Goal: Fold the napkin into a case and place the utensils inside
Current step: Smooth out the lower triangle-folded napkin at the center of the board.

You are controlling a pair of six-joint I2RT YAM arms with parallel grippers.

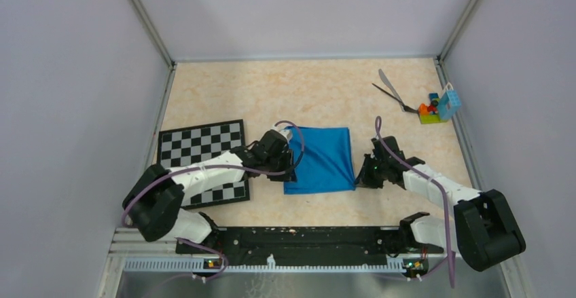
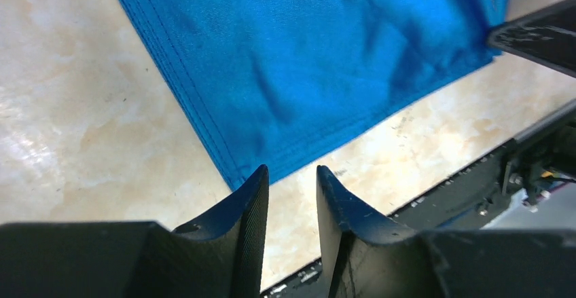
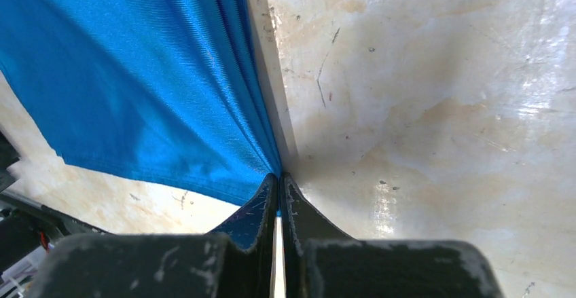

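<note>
- At the table's middle, found the napkin point(image 1: 320, 160) spread flat between both arms, just right of the chessboard point(image 1: 197, 145).
- Saw the right gripper point(image 3: 280, 176) pinched tight on the napkin's near right corner, with the cloth pleated at the tips.
- Noted the left gripper point(image 2: 292, 172) narrowly parted, holding nothing, just short of the near left corner.
- Judged the satin light, limp and slippery; best taken deep at the hemmed corners.
- Spotted the utensils point(image 1: 392, 93) close together at far right, beside the toy blocks point(image 1: 435, 108).
</note>
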